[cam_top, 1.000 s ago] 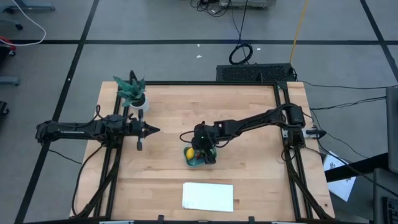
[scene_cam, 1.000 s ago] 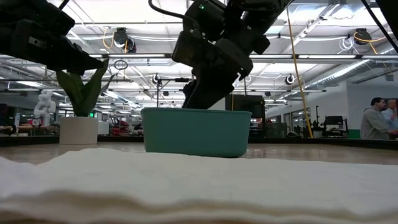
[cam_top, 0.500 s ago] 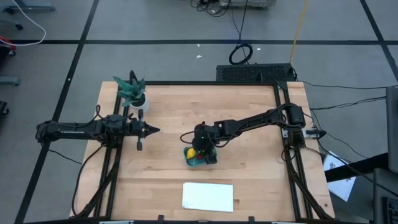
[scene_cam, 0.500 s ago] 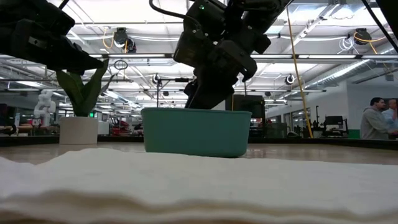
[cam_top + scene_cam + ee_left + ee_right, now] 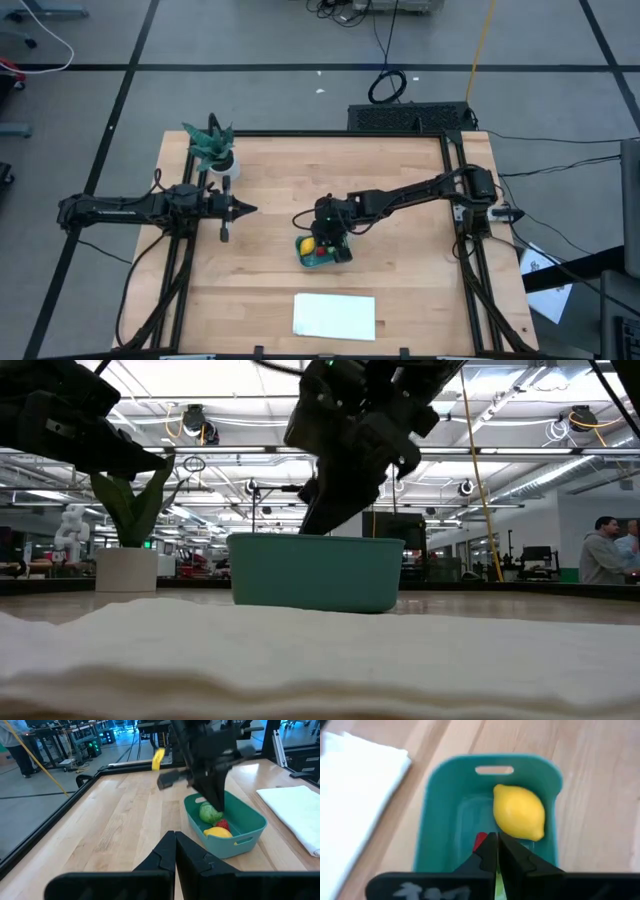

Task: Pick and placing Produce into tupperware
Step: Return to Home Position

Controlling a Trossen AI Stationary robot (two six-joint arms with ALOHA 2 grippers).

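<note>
We see the right gripper [image 5: 312, 520] raised slightly higher over the tupperware [image 5: 315, 572] in the low view. From overhead it has drawn back a little toward its arm, so the red strawberry [image 5: 321, 252] inside now shows uncovered.

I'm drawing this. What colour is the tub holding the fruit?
Teal-blue. The tub shows best in the left wrist view.

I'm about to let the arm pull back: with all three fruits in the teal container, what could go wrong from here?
1. The right gripper hangs low over the tupperware, near its rim; leaving sideways rather than upward could snag the wall and drag it.
2. Its shut tips sit close to the lemon; a swing might knock it out.
The left gripper waits to the side.
</note>
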